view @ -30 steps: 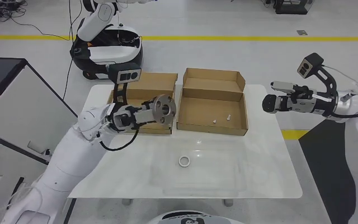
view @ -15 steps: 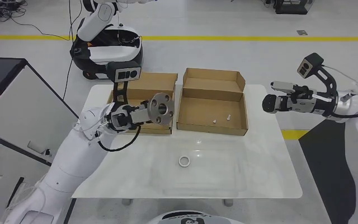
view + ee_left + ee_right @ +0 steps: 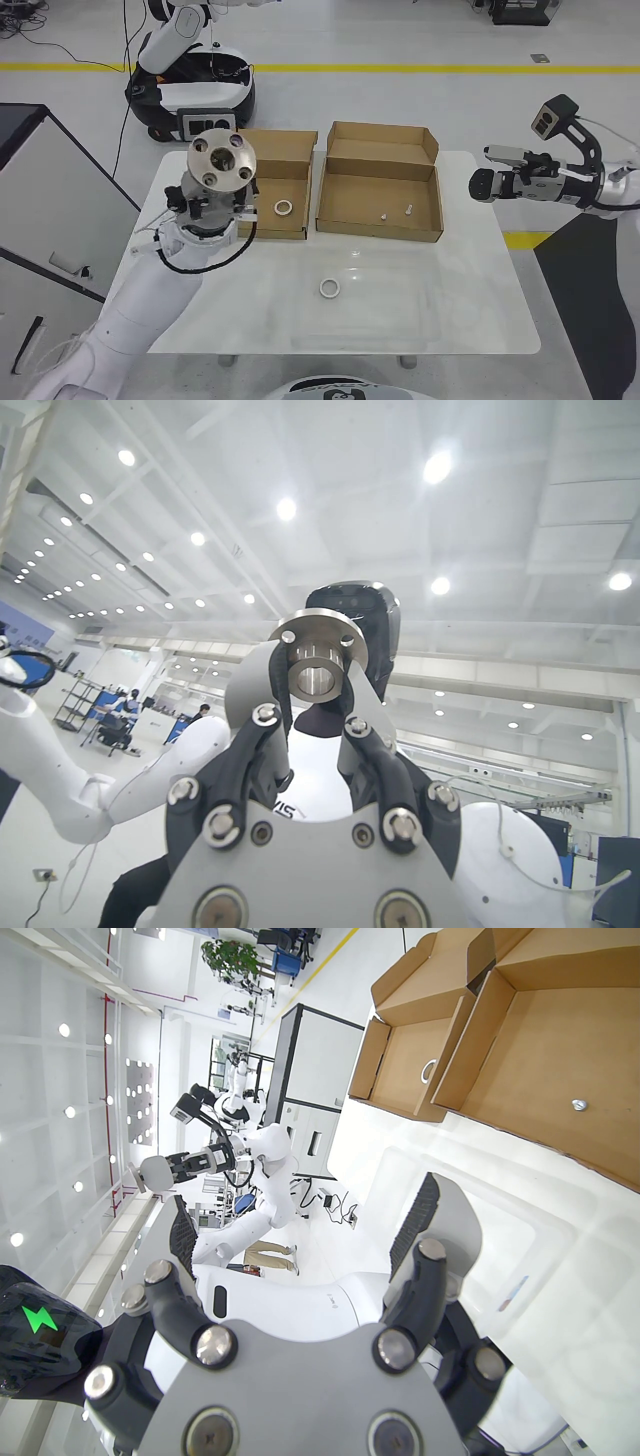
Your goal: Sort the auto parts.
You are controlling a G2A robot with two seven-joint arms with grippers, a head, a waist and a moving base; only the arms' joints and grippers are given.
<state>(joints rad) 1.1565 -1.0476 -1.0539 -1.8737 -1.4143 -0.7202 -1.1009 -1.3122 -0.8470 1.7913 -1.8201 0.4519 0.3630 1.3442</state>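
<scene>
Desk (image 3: 470, 300): white, carries two open cardboard boxes side by side.
Right box (image 3: 380, 232): two small bolts (image 3: 408, 210) inside.
Left box (image 3: 270, 190): one white ring (image 3: 284, 209) inside.
Left gripper (image 3: 314, 680): raised beside the left box, clamped on a metal flange (image 3: 221, 161).
Right gripper (image 3: 305, 1208): off the desk's right side, fingers spread.
Loose ring (image 3: 329, 288): in the clear tray, near the boxes.

Side by side at the bench's (image 3: 450, 300) far edge, the left box (image 3: 285, 150) holds a ring (image 3: 284, 208), the right box (image 3: 370, 195) two bolts (image 3: 408, 210); another ring (image 3: 329, 288) lies before them.
</scene>
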